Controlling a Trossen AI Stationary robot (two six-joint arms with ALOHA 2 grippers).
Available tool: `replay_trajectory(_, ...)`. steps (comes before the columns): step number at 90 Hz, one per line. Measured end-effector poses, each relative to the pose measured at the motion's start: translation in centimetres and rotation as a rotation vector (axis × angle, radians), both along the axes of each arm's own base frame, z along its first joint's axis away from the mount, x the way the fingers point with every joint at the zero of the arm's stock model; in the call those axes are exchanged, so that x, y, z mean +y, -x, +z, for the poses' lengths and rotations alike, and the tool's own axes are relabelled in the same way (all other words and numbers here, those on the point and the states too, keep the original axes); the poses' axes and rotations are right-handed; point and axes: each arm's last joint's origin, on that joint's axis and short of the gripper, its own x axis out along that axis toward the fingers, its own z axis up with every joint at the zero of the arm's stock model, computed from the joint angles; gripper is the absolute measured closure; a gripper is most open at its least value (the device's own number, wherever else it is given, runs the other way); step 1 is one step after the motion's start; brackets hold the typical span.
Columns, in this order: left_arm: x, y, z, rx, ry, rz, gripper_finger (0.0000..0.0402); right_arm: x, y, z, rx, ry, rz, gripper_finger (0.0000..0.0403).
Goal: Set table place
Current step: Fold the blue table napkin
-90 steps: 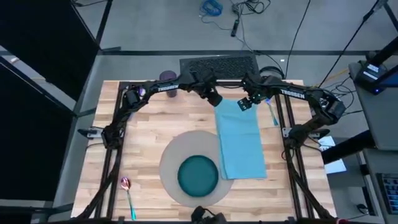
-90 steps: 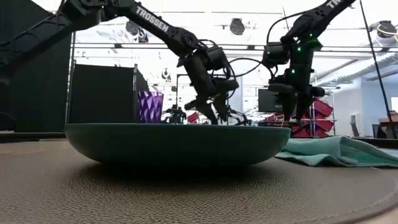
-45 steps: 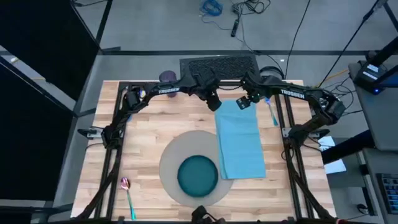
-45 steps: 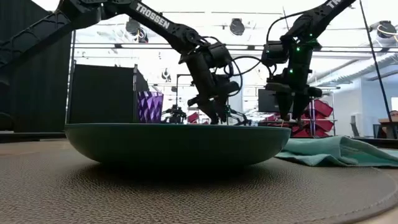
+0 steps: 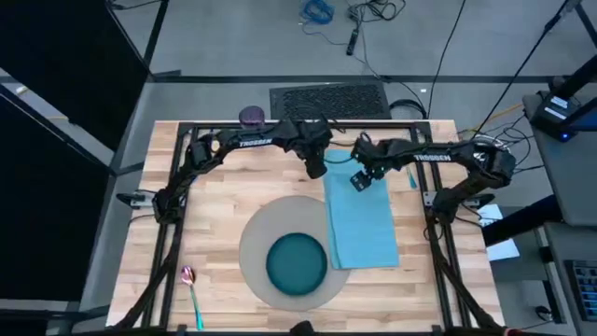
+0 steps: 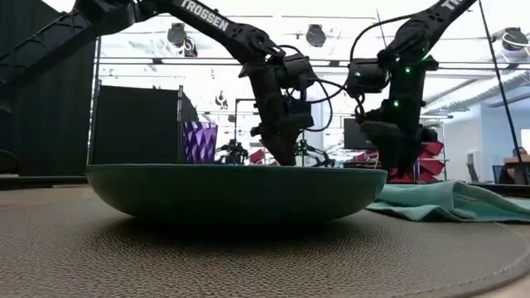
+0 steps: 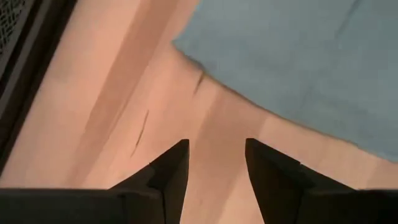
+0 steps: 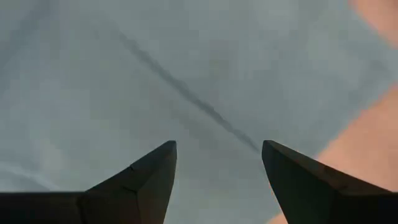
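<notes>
The light blue napkin [image 5: 364, 224] lies flat on the table [image 5: 224, 196], and its near left part overlaps the round grey mat [image 5: 256, 233]. The teal plate [image 5: 297, 262] sits on the mat. My left gripper [image 5: 315, 169] hovers open over bare wood beside the napkin's far left corner [image 7: 186, 45]. My right gripper [image 5: 360, 180] hovers open over the napkin's far part [image 8: 186, 74]. The purple cup [image 5: 252, 116] stands at the far edge. The pink-bowled, green-handled spoon [image 5: 192, 291] lies at the near left.
A blue utensil [image 5: 409, 176] lies on the wood right of the napkin, under the right arm. A black mesh pad [image 5: 328, 97] sits beyond the far edge. Bare wood spreads left of the mat.
Both grippers have moved toward the near edge and come lower. The left has moved from the napkin's far left corner to the bare wood beside it. The right has gone from the napkin's far edge to a spot over the cloth. The napkin has stayed where it was.
</notes>
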Motion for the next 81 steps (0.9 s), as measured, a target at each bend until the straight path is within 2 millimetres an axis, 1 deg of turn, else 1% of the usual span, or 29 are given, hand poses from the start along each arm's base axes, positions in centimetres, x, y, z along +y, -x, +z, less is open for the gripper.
replay_trajectory(11, -0.2, 0.0, 0.0, 0.007, 0.005, -0.005, 0.0258, 0.9, -0.4, -0.5, -0.034, 0.006, 0.008, 0.0172)
replay_trajectory(23, -0.4, 0.1, -0.1, 0.030, 0.007, -0.022, 0.0258, 1.4, -0.7, -1.5, -0.060, 0.011, 0.010, 0.0172)
replay_trajectory(34, -0.4, 0.2, -0.1, 0.038, 0.011, -0.022, 0.0258, 1.2, -1.2, -2.7, -0.061, 0.023, 0.008, 0.0172)
replay_trajectory(52, -0.4, 0.4, -0.2, 0.058, 0.017, -0.023, 0.0258, 0.4, -2.8, -4.1, -0.116, 0.105, 0.018, 0.0172)
replay_trajectory(67, -0.4, 0.6, -0.2, 0.073, 0.020, -0.028, 0.0258, -0.1, -3.6, -4.2, -0.174, 0.138, 0.012, 0.0172)
replay_trajectory(75, 0.4, 0.8, -0.2, 0.065, 0.022, -0.001, 0.0258, -0.1, -3.8, -3.8, -0.171, 0.133, 0.013, 0.0172)
replay_trajectory(81, 1.5, 1.3, -0.2, 0.053, 0.036, 0.064, 0.0258, -0.1, -3.9, -3.4, -0.170, 0.127, 0.017, 0.0172)
